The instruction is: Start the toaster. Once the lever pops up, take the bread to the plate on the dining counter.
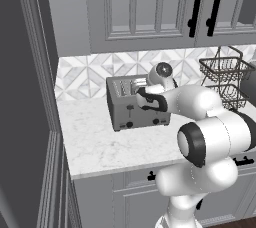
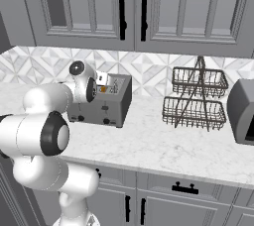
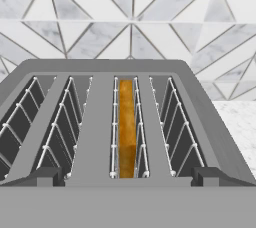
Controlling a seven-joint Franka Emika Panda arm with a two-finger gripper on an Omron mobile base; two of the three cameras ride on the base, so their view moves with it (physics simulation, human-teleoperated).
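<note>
The grey four-slot toaster (image 1: 131,108) (image 2: 106,106) (image 3: 100,97) stands on the marble kitchen counter (image 1: 100,142) against the tiled wall. The bread (image 3: 127,127) (image 2: 102,89) sits upright and deep in the third slot from the left, showing its orange-brown top edge. My gripper (image 3: 127,177) hovers just above the toaster's top near its front edge, looking down into the slots. It is open, with its dark fingertips (image 3: 44,176) wide apart on either side of the bread's slot and nothing between them. The plate and the dining counter are out of view.
A two-tier wire basket (image 1: 225,79) (image 2: 195,97) stands right of the toaster. A grey appliance (image 2: 242,112) sits at the far right. Upper cabinets (image 2: 129,7) hang overhead, and a tall dark panel (image 1: 25,97) walls the left.
</note>
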